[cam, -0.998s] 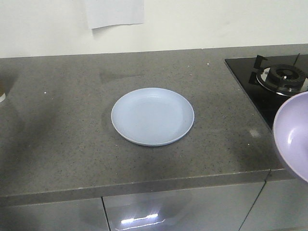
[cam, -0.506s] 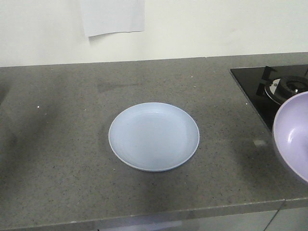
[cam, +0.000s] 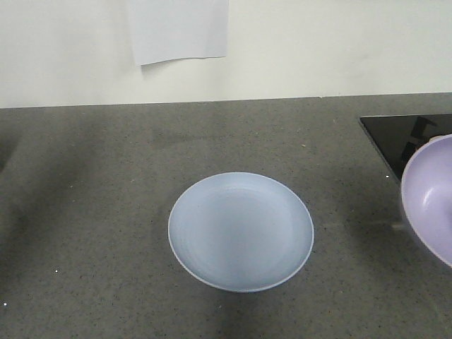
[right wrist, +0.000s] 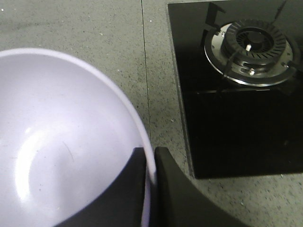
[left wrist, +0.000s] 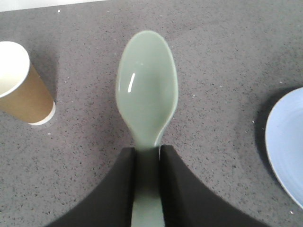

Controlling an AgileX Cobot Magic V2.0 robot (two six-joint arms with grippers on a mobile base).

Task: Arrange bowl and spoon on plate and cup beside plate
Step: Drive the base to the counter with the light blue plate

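Observation:
The pale blue plate [cam: 241, 231] lies empty on the grey counter, and its rim [left wrist: 286, 142] shows at the right edge of the left wrist view. My left gripper [left wrist: 147, 152] is shut on the handle of the mint-green spoon [left wrist: 147, 85], held above the counter. The brown paper cup [left wrist: 20, 85] stands upright to the spoon's left. My right gripper [right wrist: 150, 156] is shut on the rim of the lavender bowl [right wrist: 66, 142], one finger inside and one outside. In the front view the bowl [cam: 431, 198] hangs tilted at the right edge, right of the plate.
A black glass hob [right wrist: 236, 90] with a gas burner [right wrist: 253, 47] sits right of the bowl. Its corner [cam: 402, 134] shows in the front view. A white paper sheet [cam: 180, 28] hangs on the back wall.
The front view has moved forward and down: the plate now sits lower and larger, and the counter's front edge and cabinets have left the frame. The bowl stays at the right edge.

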